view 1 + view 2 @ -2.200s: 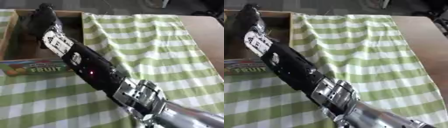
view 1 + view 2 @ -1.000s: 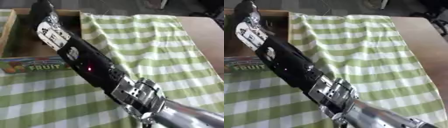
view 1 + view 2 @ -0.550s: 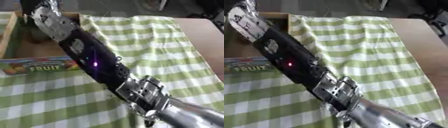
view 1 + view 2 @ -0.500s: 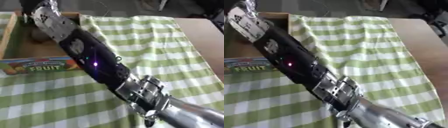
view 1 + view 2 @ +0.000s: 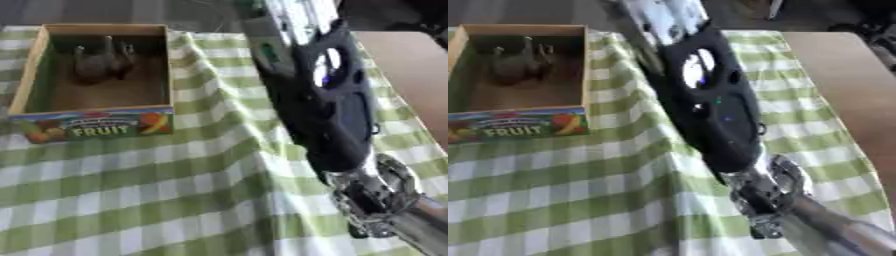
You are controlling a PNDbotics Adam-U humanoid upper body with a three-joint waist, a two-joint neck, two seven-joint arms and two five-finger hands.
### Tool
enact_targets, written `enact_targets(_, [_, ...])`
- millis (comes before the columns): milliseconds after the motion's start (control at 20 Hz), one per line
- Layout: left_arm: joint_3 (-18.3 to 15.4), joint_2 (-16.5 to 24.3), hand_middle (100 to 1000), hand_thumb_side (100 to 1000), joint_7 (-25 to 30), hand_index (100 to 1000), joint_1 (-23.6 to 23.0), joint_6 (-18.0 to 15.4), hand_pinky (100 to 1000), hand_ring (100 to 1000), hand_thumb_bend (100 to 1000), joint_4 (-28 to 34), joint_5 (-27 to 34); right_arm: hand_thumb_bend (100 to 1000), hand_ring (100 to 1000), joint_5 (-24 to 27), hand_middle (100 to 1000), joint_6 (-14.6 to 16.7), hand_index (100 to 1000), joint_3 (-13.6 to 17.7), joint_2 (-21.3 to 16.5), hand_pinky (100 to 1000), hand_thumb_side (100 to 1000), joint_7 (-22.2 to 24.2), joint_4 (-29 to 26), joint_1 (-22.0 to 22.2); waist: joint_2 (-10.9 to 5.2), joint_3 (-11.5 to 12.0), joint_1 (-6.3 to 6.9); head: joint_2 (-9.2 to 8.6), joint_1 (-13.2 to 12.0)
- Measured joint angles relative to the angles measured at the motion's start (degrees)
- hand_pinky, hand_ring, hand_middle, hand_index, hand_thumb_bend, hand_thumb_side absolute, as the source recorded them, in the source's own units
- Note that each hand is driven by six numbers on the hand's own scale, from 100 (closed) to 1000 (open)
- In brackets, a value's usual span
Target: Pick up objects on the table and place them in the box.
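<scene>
A dark blurred object (image 5: 98, 64) lies in the box (image 5: 31, 70); right arm (image 5: 325, 100) crosses the counter (its fingers' state: cannot tell).

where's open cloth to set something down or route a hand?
Free: the checked cloth in front of the fruit box, across to the right arm; also the strip between box and arm. Crowded: the box's far end, where a dark object lies, and the arm's diagonal.

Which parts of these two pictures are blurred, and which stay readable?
Left eye view: the right arm is smeared by motion; the box is soft, its "FRUIT" label readable. Right eye view: the dark object inside is indistinct.
</scene>
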State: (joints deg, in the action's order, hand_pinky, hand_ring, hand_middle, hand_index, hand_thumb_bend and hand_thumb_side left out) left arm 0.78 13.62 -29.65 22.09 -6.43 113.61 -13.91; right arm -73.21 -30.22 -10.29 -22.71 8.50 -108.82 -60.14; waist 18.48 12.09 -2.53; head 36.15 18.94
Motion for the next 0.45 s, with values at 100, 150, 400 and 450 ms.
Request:
enact_targets(100, [-0.1,0.0,919,664,-0.3,847,-0.4,0.0,560,834,100,0.0,-0.1,100,775,5.4,785,-1.1,894,1.2,-2.5,830,862,-3.5,-2.7,2.5,-0.28,-0.8,0.48,0.26,-1.2])
enact_targets(150, [-0.1,0.0,919,664,-0.4,847,-0.5,0.1,560,834,100,0.0,-0.1,100,773,8.0,785,-1.4,891,1.8,-3.7,836,861,-5.6,-3.5,3.6,-0.4,-1.2,0.72,0.51,-1.9])
enact_targets(400, [-0.5,0.0,919,662,-1.1,847,-1.1,0.1,561,834,100,0.0,-0.3,100,765,20.8,782,-0.9,886,4.8,-8.5,854,882,-17.3,-4.6,9.3,-1.03,-3.5,1.95,1.31,-4.7])
enact_targets(450, [-0.6,0.0,920,662,-1.2,848,-1.3,0.1,562,834,100,0.0,-0.3,100,763,23.4,781,-0.5,888,5.3,-9.3,853,887,-19.5,-4.6,10.5,-1.17,-3.9,2.16,1.55,-5.2])
